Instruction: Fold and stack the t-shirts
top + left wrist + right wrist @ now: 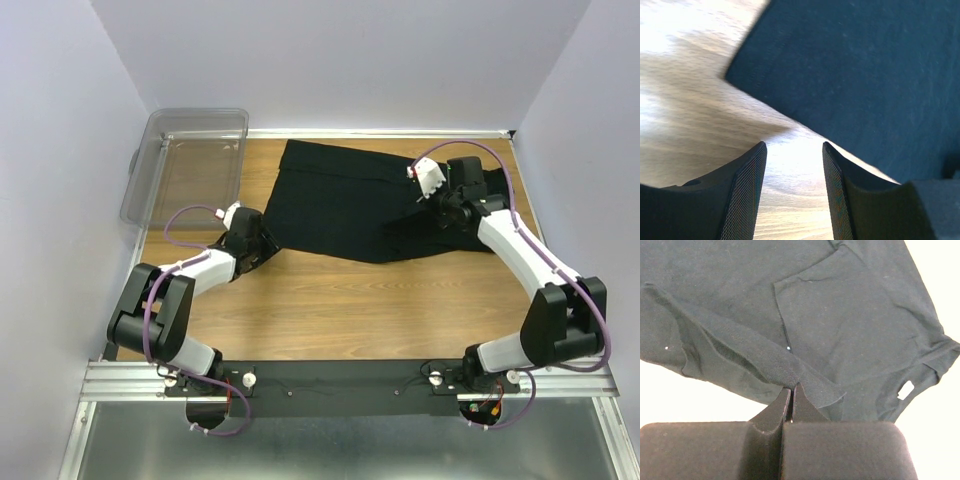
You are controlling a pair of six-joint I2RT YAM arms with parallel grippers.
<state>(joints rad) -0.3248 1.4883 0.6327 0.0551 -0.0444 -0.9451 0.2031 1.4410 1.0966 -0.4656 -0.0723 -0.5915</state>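
Black soft cloth, the t-shirt [350, 205] lies on the far half of the tabletop [350, 300]; it looks light and limp, best taken at an edge. The right pincer [791, 390] pinches a fold of it; the left pincer [794, 165], jaws apart and empty, hangs beside a corner. Its white tag [905, 390] shows no readable writing.

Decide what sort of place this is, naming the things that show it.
Probably a robotics lab test cell, not a home: left arm and right arm bolted to a metal rail, plain white walls boxing in a wooden table, black t-shirt laid out.
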